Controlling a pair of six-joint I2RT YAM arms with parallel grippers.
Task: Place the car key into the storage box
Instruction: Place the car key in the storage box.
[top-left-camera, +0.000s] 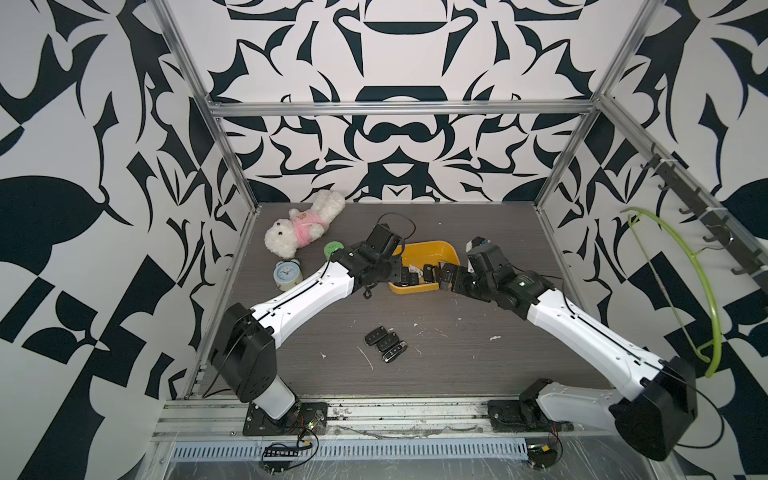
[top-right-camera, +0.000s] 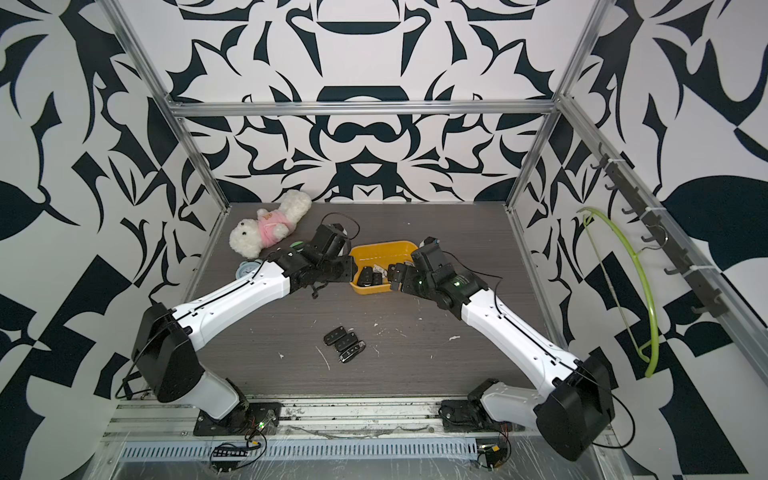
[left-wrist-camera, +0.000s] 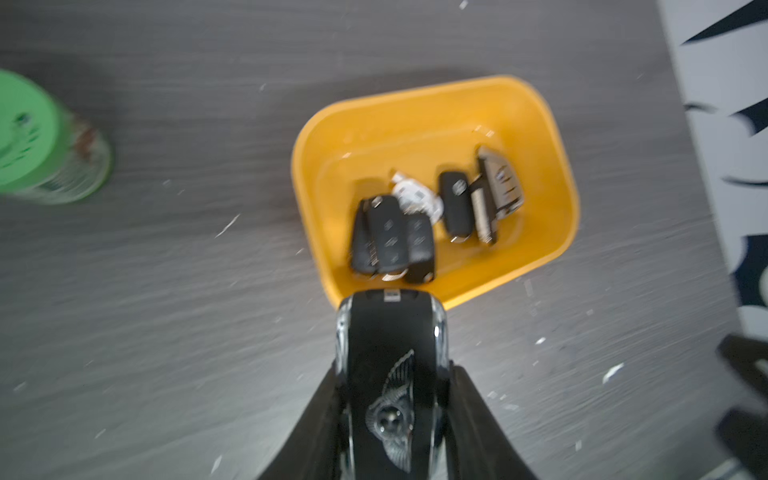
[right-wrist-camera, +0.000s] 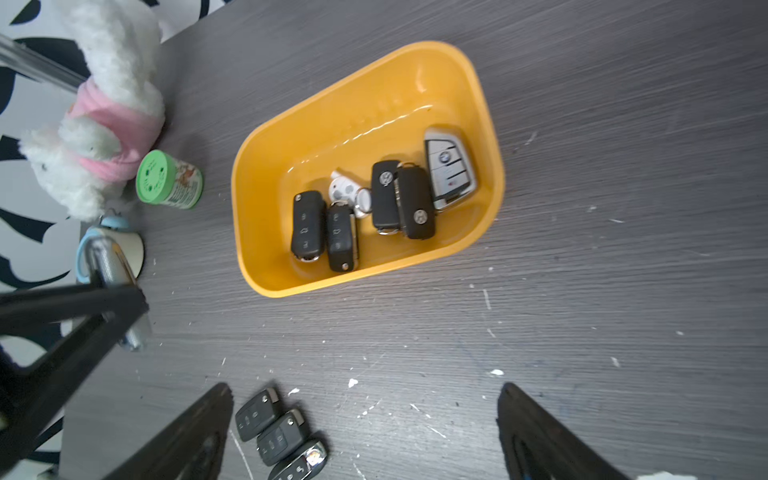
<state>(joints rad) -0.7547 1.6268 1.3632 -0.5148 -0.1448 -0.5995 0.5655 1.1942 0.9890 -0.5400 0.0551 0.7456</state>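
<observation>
The car key (left-wrist-camera: 390, 332), a black fob with a winged badge, is gripped between the narrowed jaws of the left gripper (left-wrist-camera: 392, 370), with its tip at the near rim of the storage box (left-wrist-camera: 415, 104). For a clean drop, it is best carried further over the bare yellow floor before release, since several keys (right-wrist-camera: 307, 224) are bunched at the near end. The right gripper (right-wrist-camera: 361, 390) is held wide open and empty close by, where it could be bumped. Three more keys (top-left-camera: 385, 340) are left on the table (top-left-camera: 457, 365). A green jar (right-wrist-camera: 168, 178), a plush toy (top-left-camera: 305, 226) and a clock (top-left-camera: 286, 272) are set aside.
</observation>
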